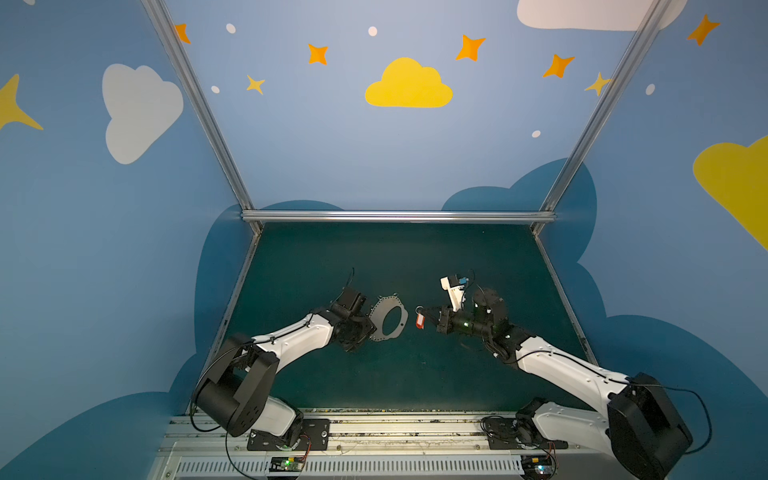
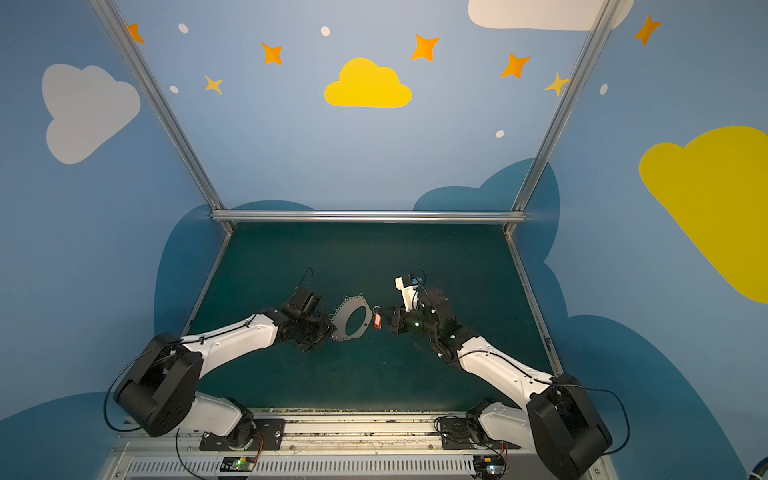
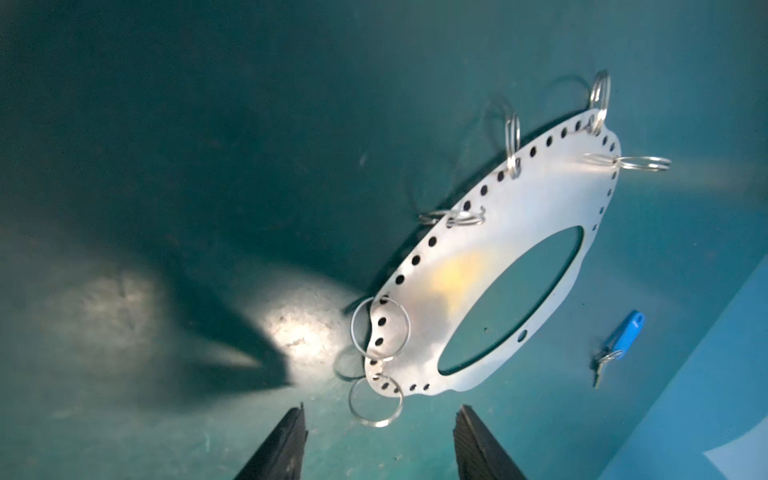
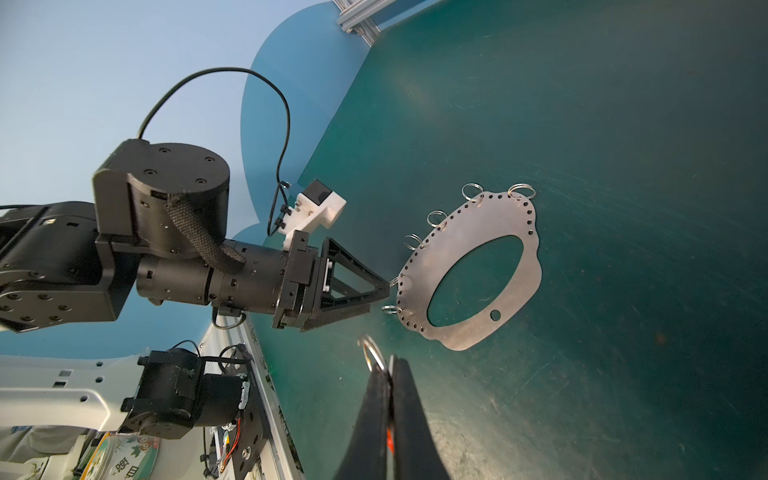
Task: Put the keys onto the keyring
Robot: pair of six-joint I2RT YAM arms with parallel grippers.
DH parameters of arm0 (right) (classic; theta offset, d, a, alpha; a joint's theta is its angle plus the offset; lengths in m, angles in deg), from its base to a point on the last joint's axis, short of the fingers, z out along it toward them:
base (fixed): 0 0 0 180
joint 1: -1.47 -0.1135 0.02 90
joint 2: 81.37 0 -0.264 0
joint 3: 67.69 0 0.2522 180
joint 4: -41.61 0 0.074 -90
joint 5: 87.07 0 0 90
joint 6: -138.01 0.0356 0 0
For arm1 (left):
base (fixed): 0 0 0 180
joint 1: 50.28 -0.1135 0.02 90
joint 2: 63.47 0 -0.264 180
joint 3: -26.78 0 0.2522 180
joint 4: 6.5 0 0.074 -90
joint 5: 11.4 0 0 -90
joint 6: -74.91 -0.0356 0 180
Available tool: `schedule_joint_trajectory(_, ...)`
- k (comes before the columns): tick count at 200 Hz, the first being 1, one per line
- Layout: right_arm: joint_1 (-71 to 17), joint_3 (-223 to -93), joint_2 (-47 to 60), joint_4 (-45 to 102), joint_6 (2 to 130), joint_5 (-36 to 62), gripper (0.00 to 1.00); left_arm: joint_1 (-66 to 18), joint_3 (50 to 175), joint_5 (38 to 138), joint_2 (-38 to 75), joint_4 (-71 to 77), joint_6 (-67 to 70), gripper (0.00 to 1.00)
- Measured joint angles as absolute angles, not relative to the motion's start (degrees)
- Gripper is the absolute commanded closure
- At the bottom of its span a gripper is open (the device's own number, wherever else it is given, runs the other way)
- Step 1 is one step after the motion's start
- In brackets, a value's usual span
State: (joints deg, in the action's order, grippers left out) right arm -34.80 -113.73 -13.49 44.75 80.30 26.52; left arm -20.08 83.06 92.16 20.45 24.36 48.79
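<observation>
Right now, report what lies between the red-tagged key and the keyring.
Nothing but bare mat between red-tagged key and keyring, shown in both top views.

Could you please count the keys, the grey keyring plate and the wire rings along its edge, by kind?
Keys: 2 (red-tagged key, blue-tagged key)
Keyring plate: 1
Wire rings on the plate: 6
Total: 9

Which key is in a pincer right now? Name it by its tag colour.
The key with the red-orange tag: the right pincer is shut on it. The key with the blue tag lies loose on the green mat, held by nothing.
</observation>
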Motion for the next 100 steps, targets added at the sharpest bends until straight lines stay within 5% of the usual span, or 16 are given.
schedule_joint_trajectory(100,-34.8,-112.0,-16.1,45.2,80.3,26.4,1.00,-20.9,78.5,96.4,20.9,19.1,64.8,0.56)
